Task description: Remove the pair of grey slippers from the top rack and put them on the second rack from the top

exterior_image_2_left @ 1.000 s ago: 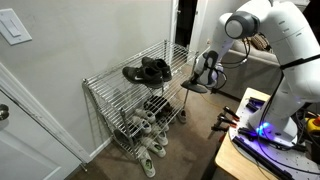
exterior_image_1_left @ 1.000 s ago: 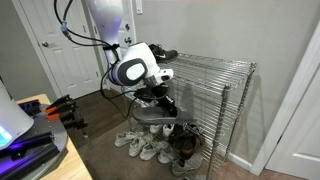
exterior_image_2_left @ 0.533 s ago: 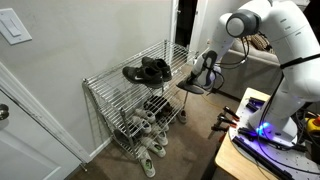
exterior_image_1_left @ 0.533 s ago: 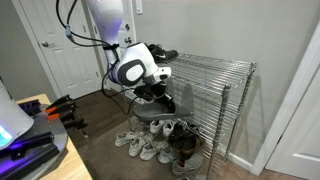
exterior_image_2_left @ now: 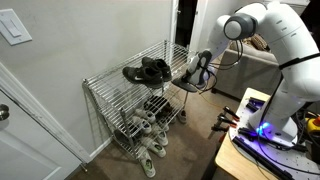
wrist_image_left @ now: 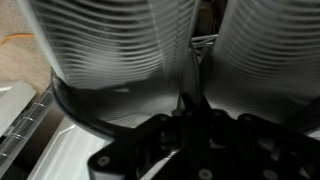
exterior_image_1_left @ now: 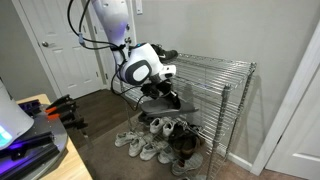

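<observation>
fingers clamped on pair of grey slippers; keep them level, slide under top rack onto second rack from the top.

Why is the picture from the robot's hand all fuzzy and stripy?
In the wrist view, the pair of light grey ribbed slippers fills the frame right against the lens, so it blurs. In an exterior view, farther off, the silver wire shelving unit looks clearer.

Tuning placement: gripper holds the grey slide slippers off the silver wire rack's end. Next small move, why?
Probably ease the pair of grey slippers inward over the second wire tier; the gripper is shut on them in open air, not yet above it.
</observation>
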Tool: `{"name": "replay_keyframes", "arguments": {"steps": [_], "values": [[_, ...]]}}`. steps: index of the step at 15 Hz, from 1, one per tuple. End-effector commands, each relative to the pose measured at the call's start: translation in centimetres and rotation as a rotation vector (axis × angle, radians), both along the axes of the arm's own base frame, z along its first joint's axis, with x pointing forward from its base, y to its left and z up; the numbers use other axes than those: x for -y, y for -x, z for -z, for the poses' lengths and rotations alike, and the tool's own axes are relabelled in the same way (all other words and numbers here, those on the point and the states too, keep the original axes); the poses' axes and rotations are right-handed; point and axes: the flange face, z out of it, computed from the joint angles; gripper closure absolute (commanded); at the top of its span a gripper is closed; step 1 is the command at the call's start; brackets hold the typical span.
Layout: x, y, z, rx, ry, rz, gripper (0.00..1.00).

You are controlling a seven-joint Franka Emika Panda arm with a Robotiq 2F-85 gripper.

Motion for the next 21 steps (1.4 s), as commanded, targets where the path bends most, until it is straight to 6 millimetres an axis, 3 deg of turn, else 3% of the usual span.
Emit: {"name": "replay_keyframes", "arguments": {"steps": [1,6,15,21], "values": [[0.5,-1.0,1.0,0.019,-0.023,0.033,0.96],[1.2,-3.2,1.8,0.066,-0.035,0.050,0.96],[5.1,-6.0,2.4,0.159,-0.020,0.166,0.96],[5.9,-4.4,4.4,0.120,0.010,0.195,0.96]]}}
